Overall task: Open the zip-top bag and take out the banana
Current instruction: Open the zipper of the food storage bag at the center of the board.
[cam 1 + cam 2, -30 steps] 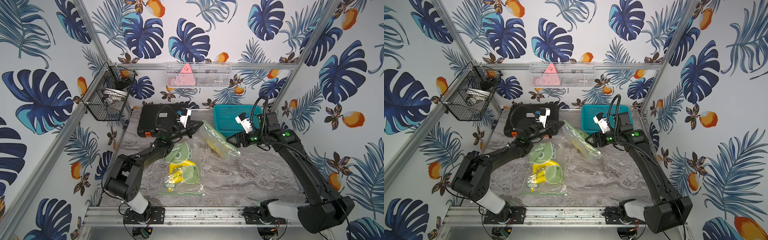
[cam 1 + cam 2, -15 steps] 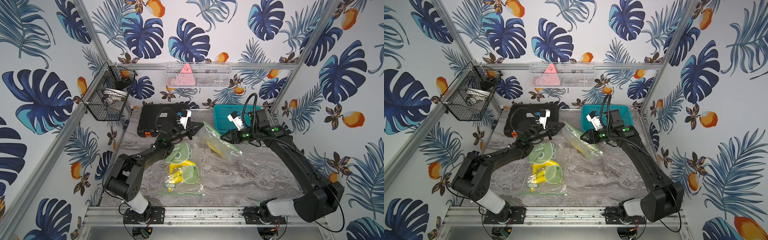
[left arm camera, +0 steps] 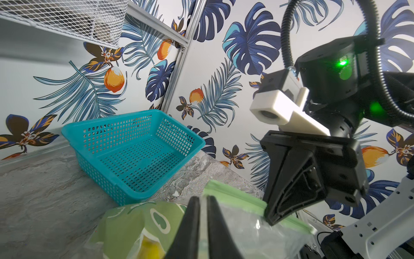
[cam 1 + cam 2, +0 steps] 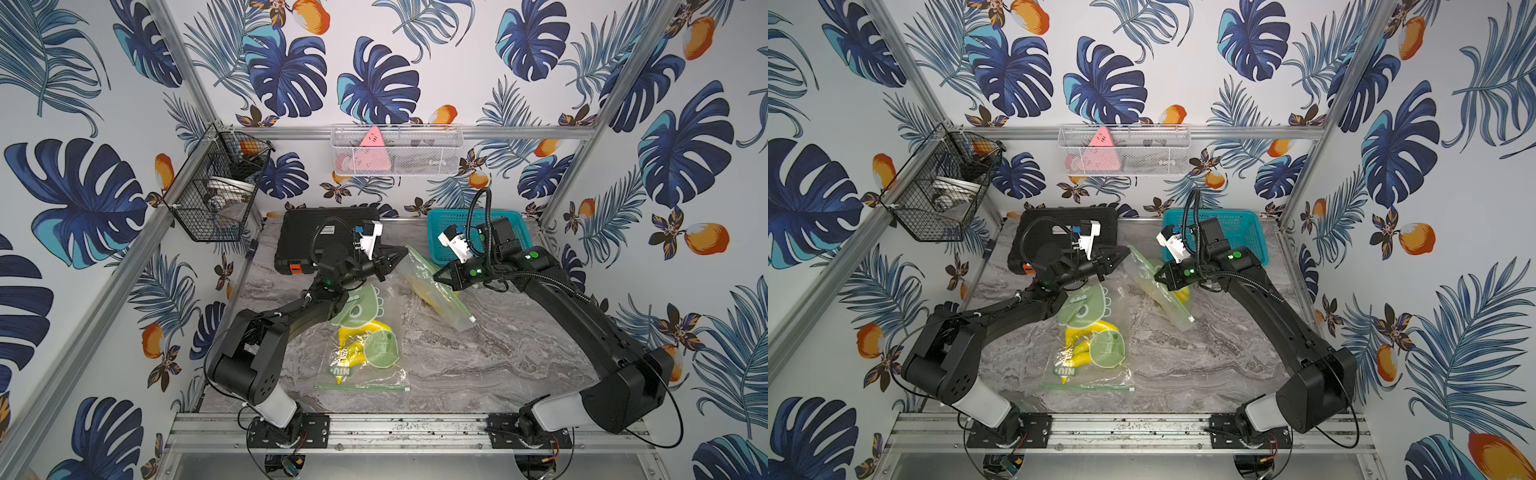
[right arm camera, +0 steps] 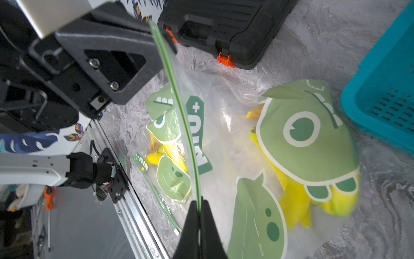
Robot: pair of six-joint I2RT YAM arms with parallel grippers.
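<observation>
A clear zip-top bag [image 4: 440, 291] [image 4: 1160, 291] with green prints stands lifted at the back middle of the table, a yellow banana [image 4: 424, 294] [image 5: 295, 192] inside it. My right gripper [image 4: 435, 275] [image 5: 199, 203] is shut on the bag's green zip edge [image 5: 179, 107]. My left gripper [image 4: 404, 250] [image 3: 202, 199] is at the bag's far top corner. Its jaws stand slightly apart, with the bag's film in the narrow gap. A second printed bag [image 4: 365, 345] [image 4: 1092, 345] with yellow bananas lies flat near the front middle.
A teal basket [image 4: 457, 220] [image 3: 134, 143] stands at the back right, behind my right wrist. A black case [image 4: 299, 232] [image 5: 224, 29] lies at the back left. A wire basket [image 4: 212, 199] hangs on the left wall and a white mesh shelf [image 4: 395, 149] on the back wall.
My right gripper has moved left to the lifted bag and shut on its zip edge. My left gripper's jaws, shut before, have parted a little. The bag has stayed up.
</observation>
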